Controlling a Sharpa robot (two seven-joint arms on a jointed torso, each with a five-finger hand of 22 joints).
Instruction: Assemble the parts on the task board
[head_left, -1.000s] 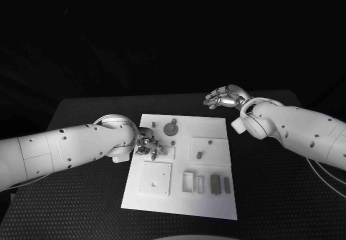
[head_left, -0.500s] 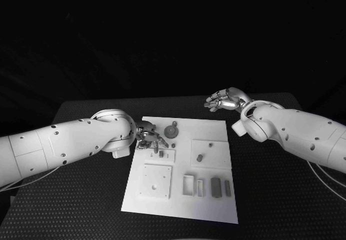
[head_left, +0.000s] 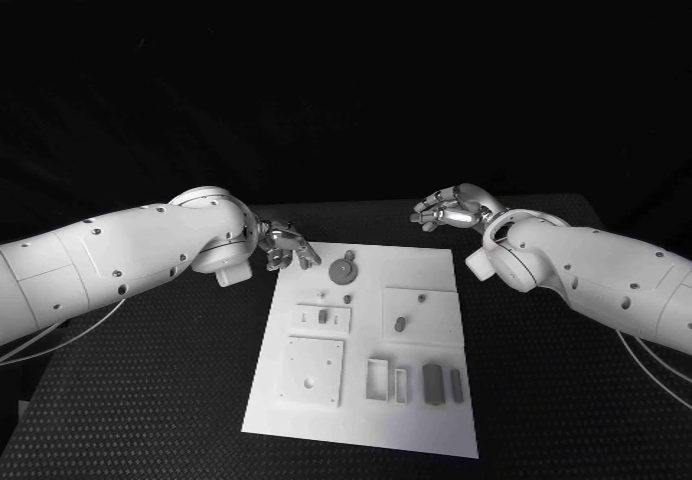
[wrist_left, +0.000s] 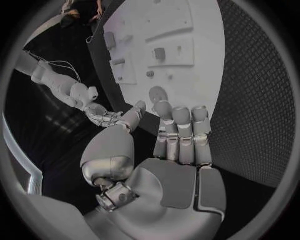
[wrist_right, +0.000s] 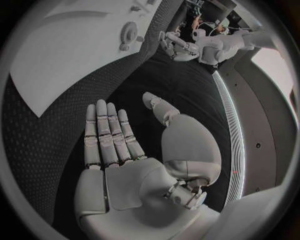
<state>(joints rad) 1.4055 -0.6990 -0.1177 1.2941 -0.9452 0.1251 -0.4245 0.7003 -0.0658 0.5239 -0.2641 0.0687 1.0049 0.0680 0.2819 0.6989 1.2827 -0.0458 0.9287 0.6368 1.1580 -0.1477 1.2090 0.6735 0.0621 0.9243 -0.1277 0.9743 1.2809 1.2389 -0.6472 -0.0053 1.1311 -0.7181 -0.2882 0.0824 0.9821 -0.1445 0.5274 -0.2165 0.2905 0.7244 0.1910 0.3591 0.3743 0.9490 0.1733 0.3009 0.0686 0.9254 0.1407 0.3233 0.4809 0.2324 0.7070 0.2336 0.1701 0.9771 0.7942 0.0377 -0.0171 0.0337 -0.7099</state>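
The white task board (head_left: 433, 270) lies in the middle of the table. On it are a grey gear (head_left: 343, 268), a small plate with a grey block (head_left: 325, 316) standing in it, and a raised plate with a grey peg (head_left: 397, 322). Several loose grey blocks (head_left: 433, 382) lie near the front edge. My left hand (head_left: 289, 245) hovers at the board's far left corner, its fingers (wrist_left: 181, 135) apart and holding nothing. Beyond the far right corner, off the board, my right hand (head_left: 454, 208) is flat and open, its fingers (wrist_right: 109, 140) bare. The gear (wrist_left: 157, 94) lies just past my left fingertips.
A square white plate (head_left: 312, 370) with holes and two small white frames (head_left: 376, 378) lie on the board's near half. Black textured table (head_left: 144, 400) surrounds the board on every side. My right hand (wrist_left: 103, 116) also appears in the left wrist view.
My left hand has drawn back from the small plate to the board's far left corner, uncovering the grey block there. The right hand has stayed where it was.
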